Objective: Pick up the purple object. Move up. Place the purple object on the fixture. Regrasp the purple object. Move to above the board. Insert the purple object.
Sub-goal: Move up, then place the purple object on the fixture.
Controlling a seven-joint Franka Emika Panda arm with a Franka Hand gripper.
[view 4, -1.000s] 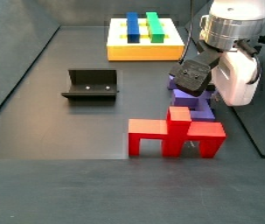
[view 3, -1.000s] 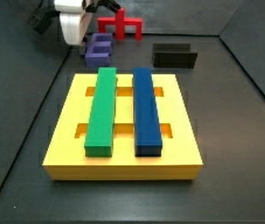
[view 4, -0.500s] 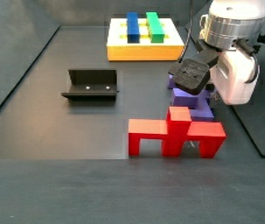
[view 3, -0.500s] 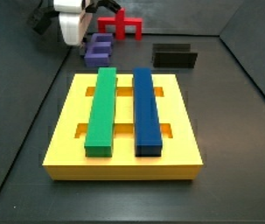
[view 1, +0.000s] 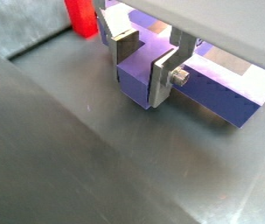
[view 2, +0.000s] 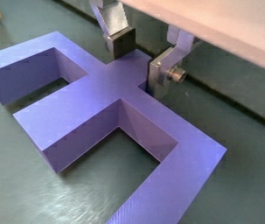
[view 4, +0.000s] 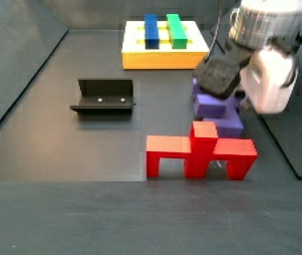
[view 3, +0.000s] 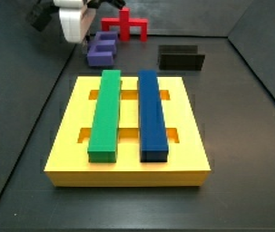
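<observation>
The purple object (view 4: pixel 217 110) is held just above the dark floor, just behind the red piece. My gripper (view 4: pixel 220 76) stands over it, white body above. In both wrist views the silver fingers sit against the two sides of its raised stem: the gripper (view 1: pixel 144 66) is shut on the purple object (view 1: pixel 216 87). Its wide bar and notches spread out below the gripper (view 2: pixel 142 59) across the purple object (view 2: pixel 87 96). The black fixture (view 4: pixel 103 96) stands apart with nothing on it. The yellow board (view 3: pixel 127 168) carries a green bar (view 3: pixel 104 113) and a blue bar (view 3: pixel 153 113).
A red cross-shaped piece (view 4: pixel 200 154) stands right next to the purple object, also showing as the red piece (view 3: pixel 125 25) behind the gripper (view 3: pixel 86 38). Dark walls ring the floor. The fixture (view 3: pixel 182 58) sits beyond the board's far end.
The gripper has risen slightly in both side views and is blurred with motion. The purple object stays between the fingers. Board, fixture and red piece have not moved.
</observation>
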